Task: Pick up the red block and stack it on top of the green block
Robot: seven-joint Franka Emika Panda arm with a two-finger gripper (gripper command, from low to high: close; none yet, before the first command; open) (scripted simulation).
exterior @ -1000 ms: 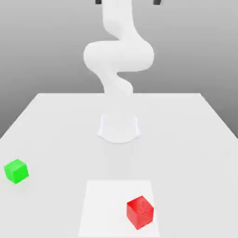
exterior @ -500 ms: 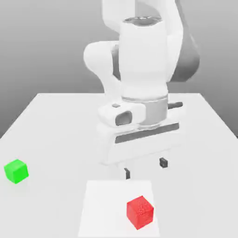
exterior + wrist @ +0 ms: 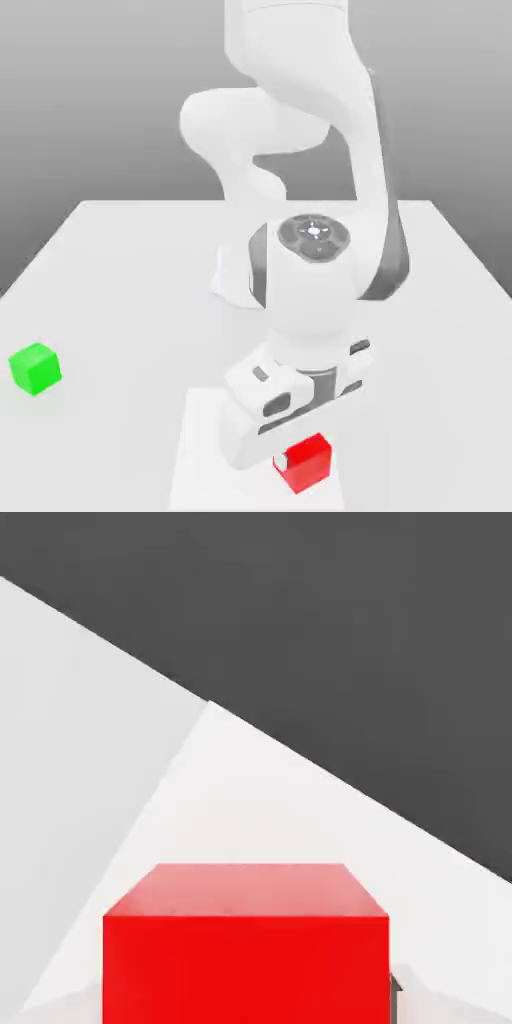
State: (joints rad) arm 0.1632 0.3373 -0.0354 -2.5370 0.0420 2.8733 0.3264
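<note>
Evidently the pincer is closed on the red block, one fingertip pressed to its side face, the hand reaching down from above. The block sits over the pale square on the bench, near the edge of that patch on the exterior view's right; whether it touches the surface or hangs just above, I cannot tell. Gripping it by opposite side faces makes sense, since that leaves the underside free to land on another cube. The hand is turned at a slant, probably to match the way the block is turned, so that the faces meet the fingers squarely

The green block sits on the bare bench, well apart towards the exterior view's left, with its top uncovered, ready to serve as the base. Lifting and carrying across look like the next moves; a crooked release could tip the stack

As for writing, the round cap on the arm bears small marks, none that I can read, and both blocks look unlabelled
</note>
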